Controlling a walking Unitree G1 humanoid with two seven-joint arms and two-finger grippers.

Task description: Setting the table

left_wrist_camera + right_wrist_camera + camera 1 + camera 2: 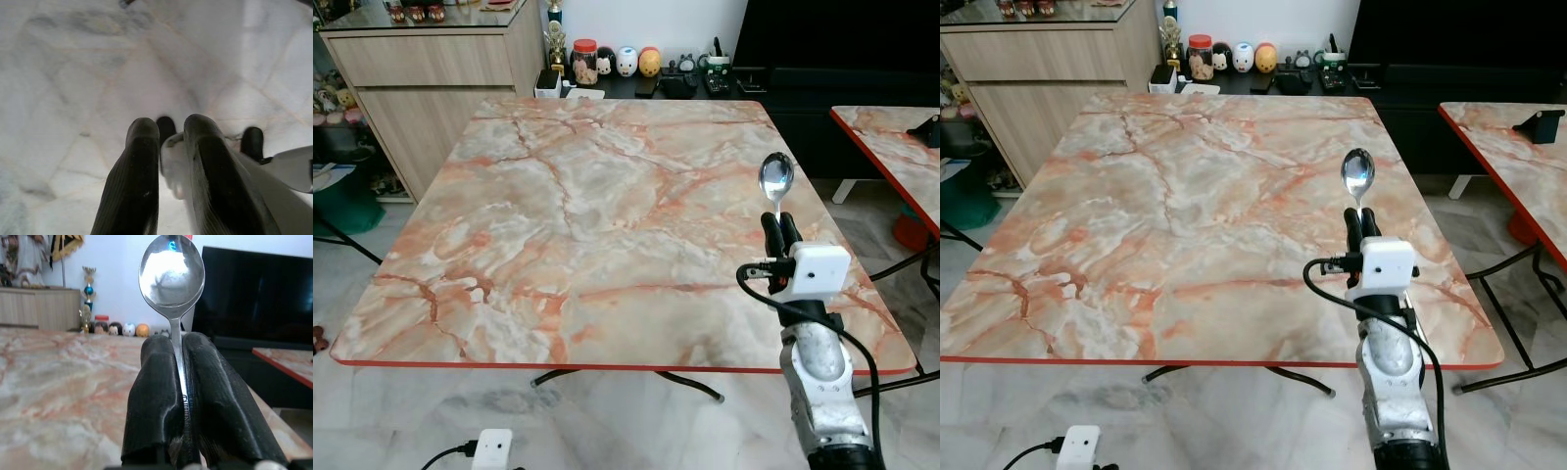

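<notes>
Right hand (781,227) clenched on the handle of a metal spoon (775,180), lower right of the frame, over the right part of the table (587,215). Spoon long axis near upright: bowl up, above the fingertips, handle running down between the two black fingers (156,396). Bowl's hollow face turned toward the wrist camera.

Left hand (168,132) hangs low over pale marble floor (73,73); its fingers are nearly together, nothing seen between them.

Table: square top, orange-and-cream marble pattern, red edge, dark metal legs. A second table (891,147) of the same pattern at right edge of frame. Upper left: light wood cabinet (431,88). Upper centre: low dark shelf with a red-lidded jar (584,61) and small round figurines (626,62). Upper right: dark TV screen (254,293).
</notes>
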